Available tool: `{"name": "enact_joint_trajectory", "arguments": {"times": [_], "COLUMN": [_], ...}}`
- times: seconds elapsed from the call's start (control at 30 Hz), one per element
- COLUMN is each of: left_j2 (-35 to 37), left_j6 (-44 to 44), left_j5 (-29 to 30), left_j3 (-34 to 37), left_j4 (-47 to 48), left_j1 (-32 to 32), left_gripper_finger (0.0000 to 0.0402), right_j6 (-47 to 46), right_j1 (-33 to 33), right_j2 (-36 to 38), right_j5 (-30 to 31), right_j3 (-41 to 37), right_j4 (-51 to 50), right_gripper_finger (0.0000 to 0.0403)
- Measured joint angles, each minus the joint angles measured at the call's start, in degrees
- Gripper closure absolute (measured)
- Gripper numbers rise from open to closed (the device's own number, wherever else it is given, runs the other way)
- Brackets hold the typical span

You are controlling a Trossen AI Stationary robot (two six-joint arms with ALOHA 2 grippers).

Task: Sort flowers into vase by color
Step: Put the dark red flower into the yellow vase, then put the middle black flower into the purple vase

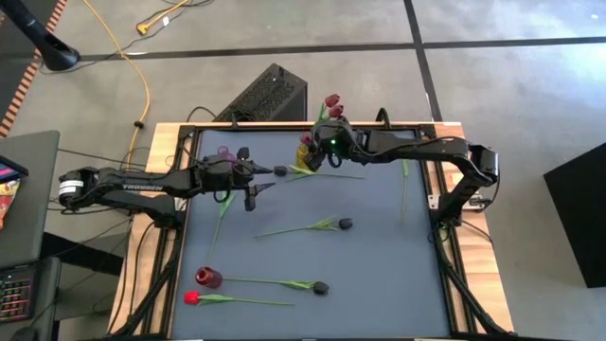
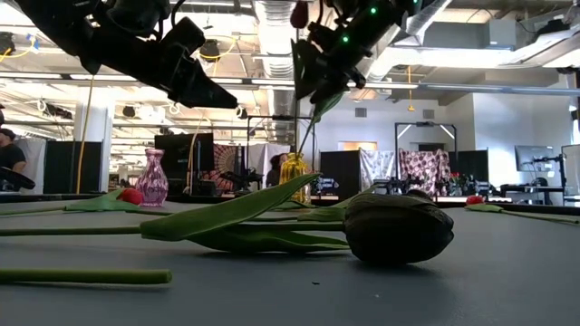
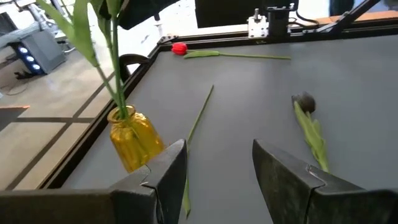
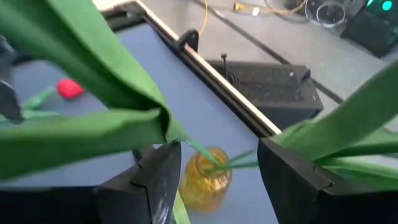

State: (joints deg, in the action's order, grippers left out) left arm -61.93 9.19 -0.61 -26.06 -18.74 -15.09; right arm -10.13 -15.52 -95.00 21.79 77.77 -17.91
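Note:
A yellow vase stands near the table's far edge with maroon tulips upright in it. My right gripper hovers over the vase, open, its fingers on either side of the green stems and leaves; whether they touch, I cannot tell. My left gripper is open above the mat just left of the vase, over a thin stem. On the mat lie dark tulips and a red tulip.
A purple vase stands at the far left and a red vase at the near left. Another red tulip lies by the table's right edge. A black box sits beyond the far edge. The mat's middle right is bare.

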Motion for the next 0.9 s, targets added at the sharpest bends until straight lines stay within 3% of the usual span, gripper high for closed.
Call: {"name": "enact_joint_trajectory", "arguments": {"times": [0.33,0.9], "left_j2": [0.0,0.0], "left_j6": [-0.9,-0.9], "left_j5": [-0.7,-0.7], "left_j3": [0.0,0.0], "left_j4": [0.0,0.1], "left_j1": [0.0,0.0], "left_gripper_finger": [0.0229,0.0229], "right_j6": [0.1,3.1], "right_j1": [-1.6,-1.4], "right_j2": [0.0,1.2], "right_j5": [-7.6,-8.1], "right_j3": [3.3,3.4], "right_j4": [-9.1,-21.1], "right_gripper_finger": [0.0163,0.0163]}}
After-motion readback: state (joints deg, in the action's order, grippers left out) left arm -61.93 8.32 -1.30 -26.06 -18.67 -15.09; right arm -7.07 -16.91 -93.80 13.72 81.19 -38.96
